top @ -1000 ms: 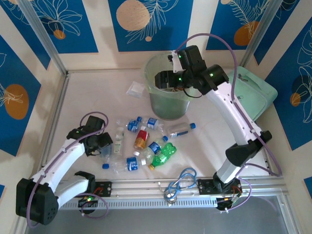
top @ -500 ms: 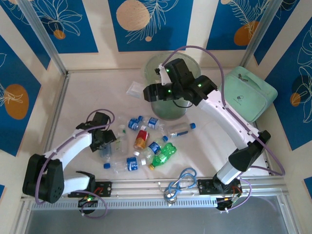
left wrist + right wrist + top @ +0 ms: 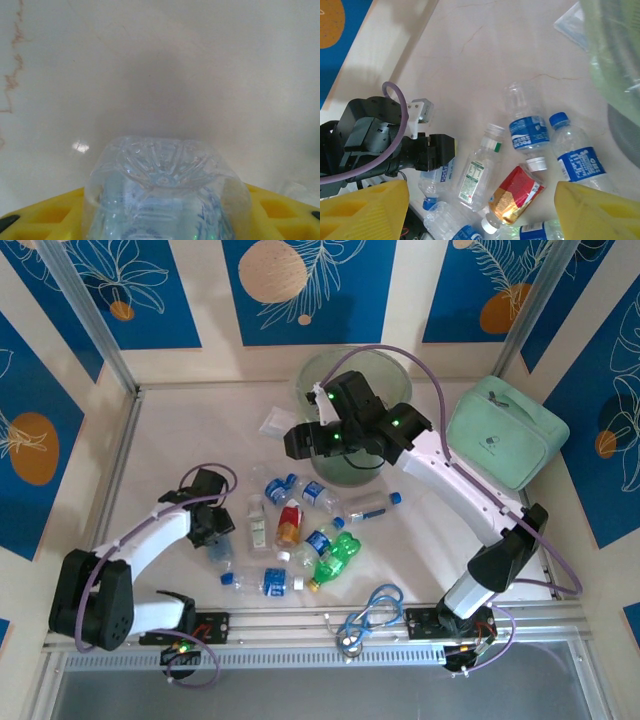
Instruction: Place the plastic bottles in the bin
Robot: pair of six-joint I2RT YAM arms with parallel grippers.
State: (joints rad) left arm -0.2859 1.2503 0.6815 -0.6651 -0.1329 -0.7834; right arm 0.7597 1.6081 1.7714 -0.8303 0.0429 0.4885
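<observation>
Left pincer pinches 1 clear bottle (base facing its camera) low over the desk. Right pincer, spread and empty, hangs by the bin, above the other bottles.

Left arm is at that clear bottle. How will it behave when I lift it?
The clear bottle shows no liquid through its base, so it is probably very light. Its walls look thin and dented, so they will likely cave between the yellow fingers rather than resist. The smooth plastic may also slip if it is squeezed only gently.
</observation>
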